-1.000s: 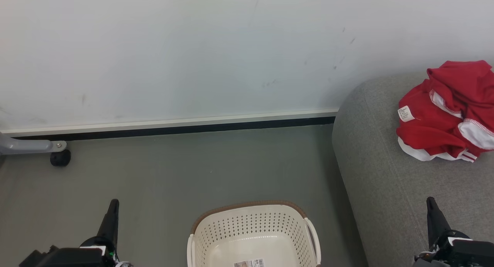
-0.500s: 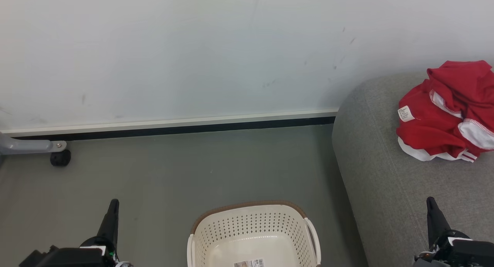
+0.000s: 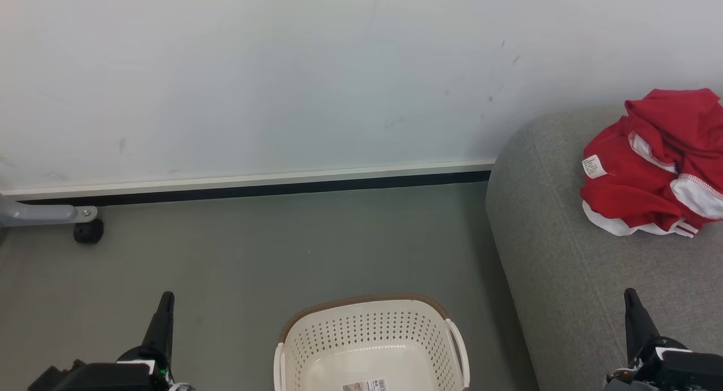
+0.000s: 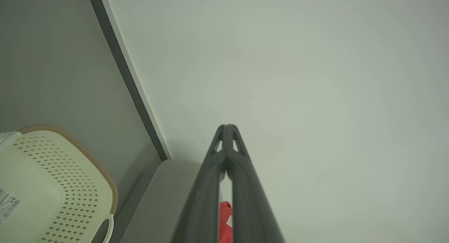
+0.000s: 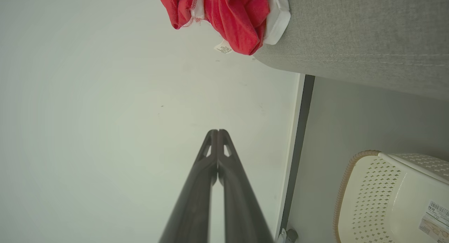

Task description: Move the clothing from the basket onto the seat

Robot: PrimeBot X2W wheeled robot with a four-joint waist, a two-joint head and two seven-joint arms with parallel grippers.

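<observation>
The red clothing (image 3: 655, 162) with white trim lies bunched on the grey seat (image 3: 570, 255) at the right; it also shows in the right wrist view as clothing (image 5: 231, 14) on the seat (image 5: 364, 35), and as a red sliver of clothing (image 4: 224, 223) between the left fingers. The cream basket (image 3: 370, 346) stands on the floor at bottom centre, holding just a paper label. My left gripper (image 3: 166, 298) is shut and holds nothing, left of the basket. My right gripper (image 3: 628, 294) is shut and holds nothing, over the seat's front part.
A pale wall (image 3: 282, 80) with a white and black skirting runs across the back. A grey frame leg with a black castor (image 3: 87, 231) stands at the far left on the grey-green floor (image 3: 254, 255).
</observation>
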